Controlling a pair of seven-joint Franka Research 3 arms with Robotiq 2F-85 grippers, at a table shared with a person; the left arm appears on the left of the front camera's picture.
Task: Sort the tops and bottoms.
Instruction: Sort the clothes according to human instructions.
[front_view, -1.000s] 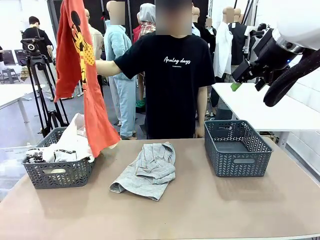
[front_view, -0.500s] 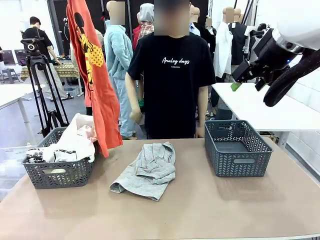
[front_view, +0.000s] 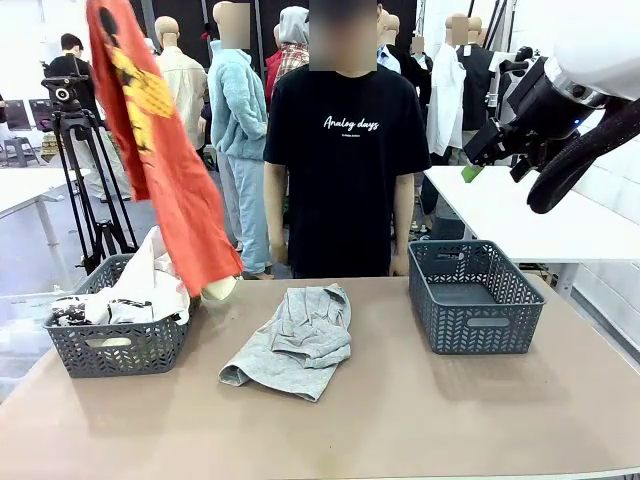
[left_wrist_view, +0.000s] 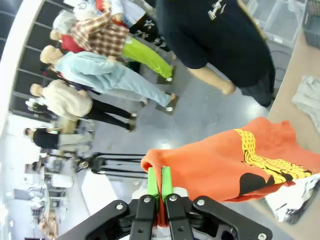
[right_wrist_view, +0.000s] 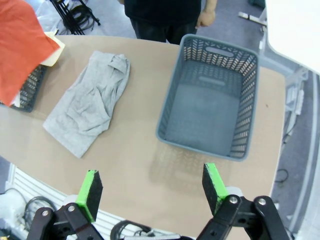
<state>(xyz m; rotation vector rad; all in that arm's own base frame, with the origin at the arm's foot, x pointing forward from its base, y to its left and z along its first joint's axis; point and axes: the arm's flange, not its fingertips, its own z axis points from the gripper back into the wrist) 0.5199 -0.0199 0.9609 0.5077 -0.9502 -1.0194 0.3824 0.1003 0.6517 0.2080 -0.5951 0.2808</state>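
The orange-red top (front_view: 160, 170) is pinched at one edge between the fully closed fingers of the left gripper (left_wrist_view: 159, 175) and is hung in the air over the left basket (front_view: 115, 345) (its lower hem is seen close to the pale garments (front_view: 145, 290) heaped there; contact cannot be told). The right gripper (right_wrist_view: 151, 177) is held high over the right side of the table (front_view: 400, 420), jaws spread wide with nothing between them, and the grey garment (right_wrist_view: 90, 100) and right basket (right_wrist_view: 210, 100) are seen below it.
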